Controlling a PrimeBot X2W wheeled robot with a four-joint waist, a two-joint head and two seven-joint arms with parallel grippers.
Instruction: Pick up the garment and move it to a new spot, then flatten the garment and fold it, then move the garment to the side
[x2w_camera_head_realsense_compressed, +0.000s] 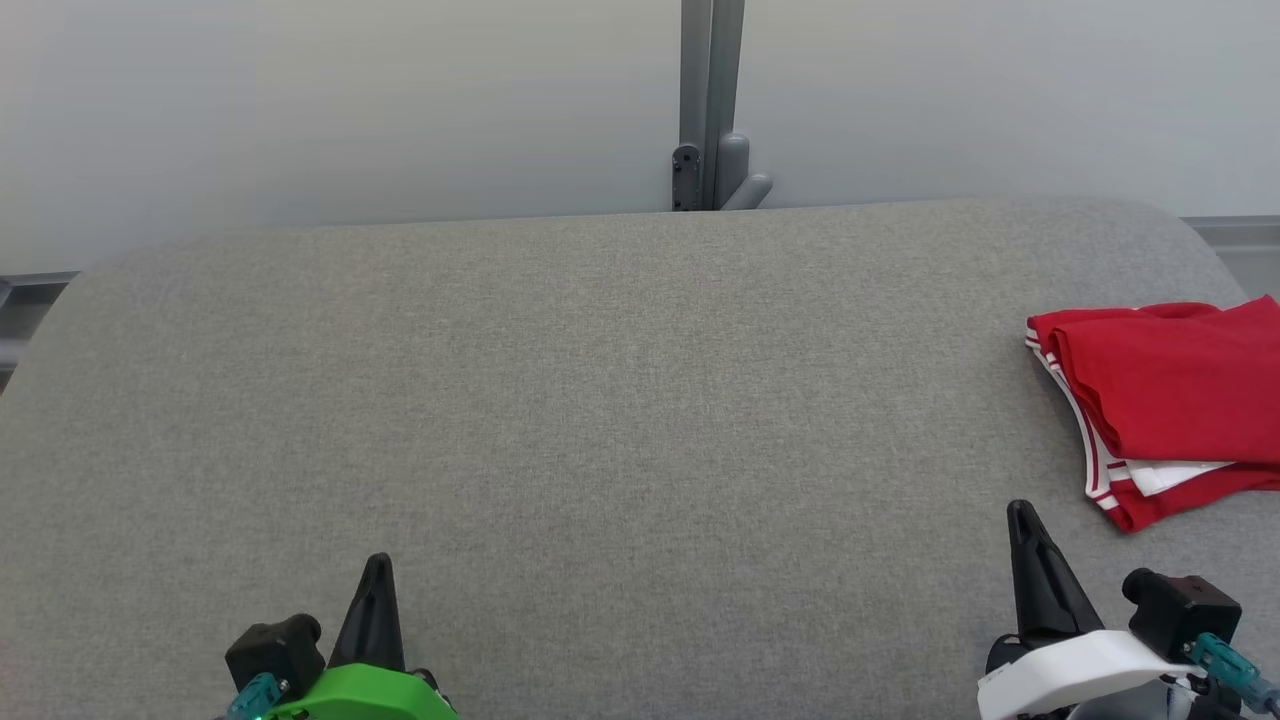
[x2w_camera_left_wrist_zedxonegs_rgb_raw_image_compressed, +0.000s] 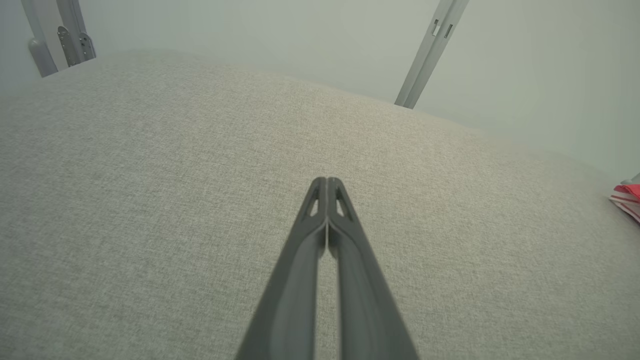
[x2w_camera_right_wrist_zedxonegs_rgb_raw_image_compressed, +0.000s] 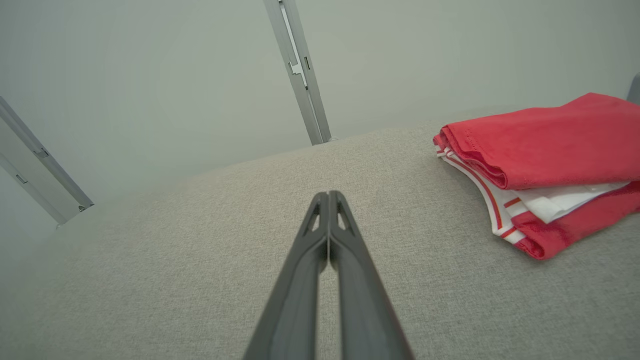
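Observation:
The garment (x2w_camera_head_realsense_compressed: 1165, 405) is red with white striped trim and lies folded in a neat stack at the far right of the grey table (x2w_camera_head_realsense_compressed: 600, 400). The right wrist view has the garment (x2w_camera_right_wrist_zedxonegs_rgb_raw_image_compressed: 545, 165) at its upper right, and a corner of the garment (x2w_camera_left_wrist_zedxonegs_rgb_raw_image_compressed: 628, 197) touches the right edge of the left wrist view. My right gripper (x2w_camera_head_realsense_compressed: 1020, 512) is shut and empty, a little to the left of and nearer than the garment. At the lower left my left gripper (x2w_camera_head_realsense_compressed: 378, 563) is shut on nothing, far from the garment. Both hover above bare cloth (x2w_camera_left_wrist_zedxonegs_rgb_raw_image_compressed: 326, 181) (x2w_camera_right_wrist_zedxonegs_rgb_raw_image_compressed: 328, 195).
The table's padded grey top (x2w_camera_right_wrist_zedxonegs_rgb_raw_image_compressed: 200, 240) has rounded far corners. Behind it stands a pale wall with a grey metal post and bracket (x2w_camera_head_realsense_compressed: 710, 120). Grey posts (x2w_camera_left_wrist_zedxonegs_rgb_raw_image_compressed: 430, 50) (x2w_camera_right_wrist_zedxonegs_rgb_raw_image_compressed: 300, 70) appear in both wrist views.

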